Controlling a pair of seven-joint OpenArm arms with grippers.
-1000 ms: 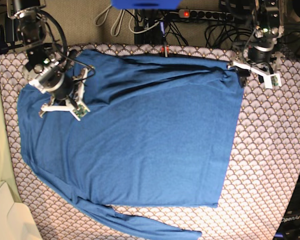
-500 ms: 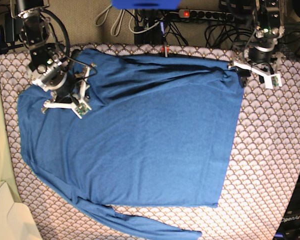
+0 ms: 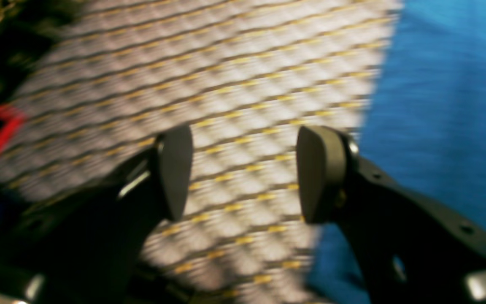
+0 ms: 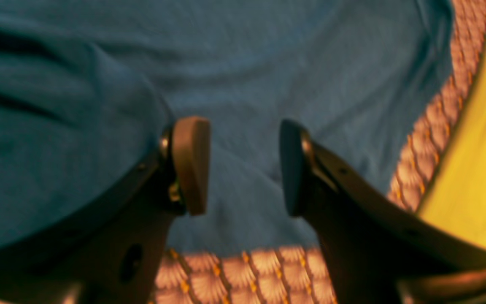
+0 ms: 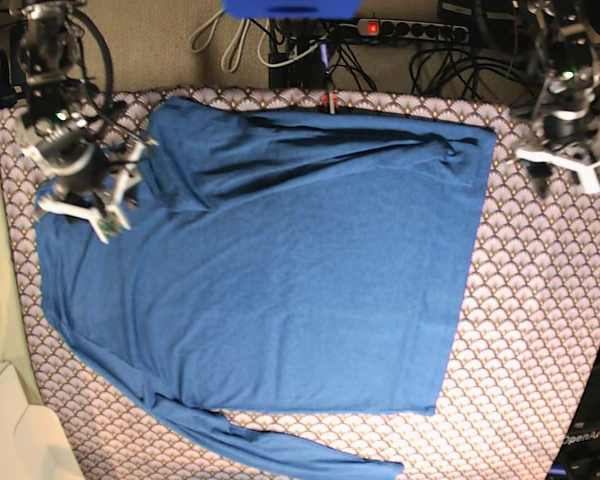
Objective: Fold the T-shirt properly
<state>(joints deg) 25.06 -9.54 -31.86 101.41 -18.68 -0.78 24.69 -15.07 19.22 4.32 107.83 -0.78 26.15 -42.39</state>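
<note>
left wrist view: our left gripper (image 3: 243, 173) hangs over the scallop-patterned cloth (image 3: 209, 84) with its dark fingers (image 3: 175, 169) well apart and nothing between them. the blue t-shirt (image 3: 445, 105) fills the right side of the view, its edge running just beside the right-hand finger. the picture is blurred.

right wrist view: our right gripper (image 4: 243, 169) hovers above the t-shirt (image 4: 268, 63), fingers (image 4: 190, 162) parted with only blue fabric showing in the gap; we cannot tell whether the tips touch it. a rumpled fold of the shirt rises at the left of the view. a strip of patterned cloth (image 4: 247, 274) shows below the shirt's edge, and a yellow surface (image 4: 475, 160) lies beyond the cloth at the right.

base view: the t-shirt (image 5: 300, 270) lies spread across the cloth-covered bench (image 5: 540, 330), one long sleeve trailing along the lower edge and creased folds near the top. our right gripper (image 5: 80, 195) sits over the shirt's upper left corner, by its left edge. our left gripper (image 5: 565, 165) is over bare patterned cloth just off the shirt's upper right corner, apart from the fabric. cables and a power strip (image 5: 410, 30) lie beyond the bench's far edge.
</note>
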